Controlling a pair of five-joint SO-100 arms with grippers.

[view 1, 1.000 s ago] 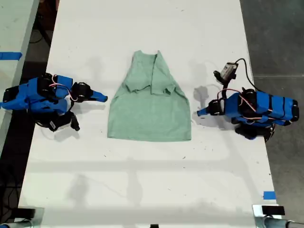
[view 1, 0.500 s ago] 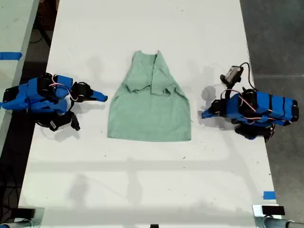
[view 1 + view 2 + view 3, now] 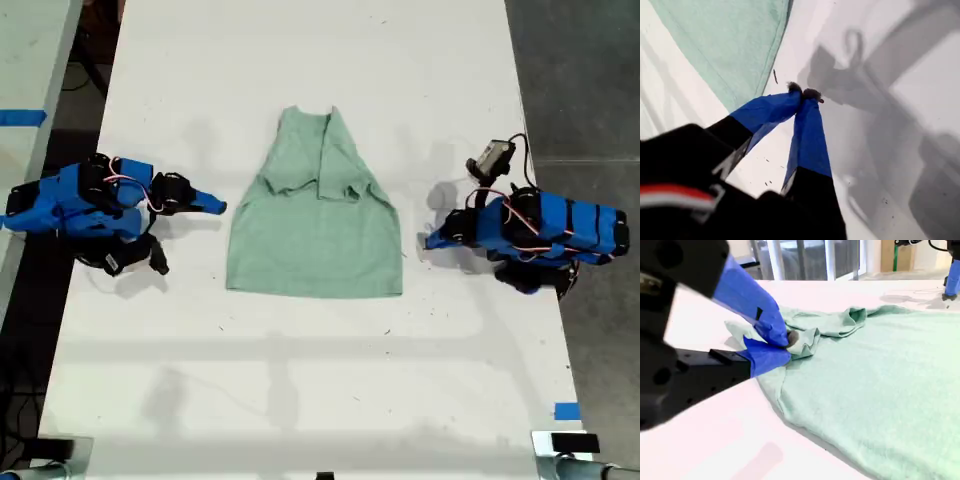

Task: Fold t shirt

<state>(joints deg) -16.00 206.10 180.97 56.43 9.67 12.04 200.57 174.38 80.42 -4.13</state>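
Note:
The pale mint-green t shirt (image 3: 315,235) lies flat mid-table, both sleeves folded in over its chest and its hem toward the near edge. My first gripper (image 3: 428,241) rests on the table at the exterior view's right. It is shut and empty, a short gap from the shirt's side. In the first wrist view its tips (image 3: 806,93) meet just off the shirt's edge (image 3: 725,40). My second gripper (image 3: 218,208) lies at the exterior view's left, shut, short of the shirt's other side. The second wrist view shows it (image 3: 789,342) closed in front of the shirt (image 3: 865,380).
The white table (image 3: 300,380) ends close behind both arm bases. Dark floor lies past its edge at the exterior view's right, where a blue tape mark (image 3: 567,411) sits. A second table with blue tape (image 3: 22,117) stands at the exterior view's left.
My first gripper has drawn back a little from the shirt toward the exterior view's right, with its camera shifting too. The second arm and the shirt have not moved.

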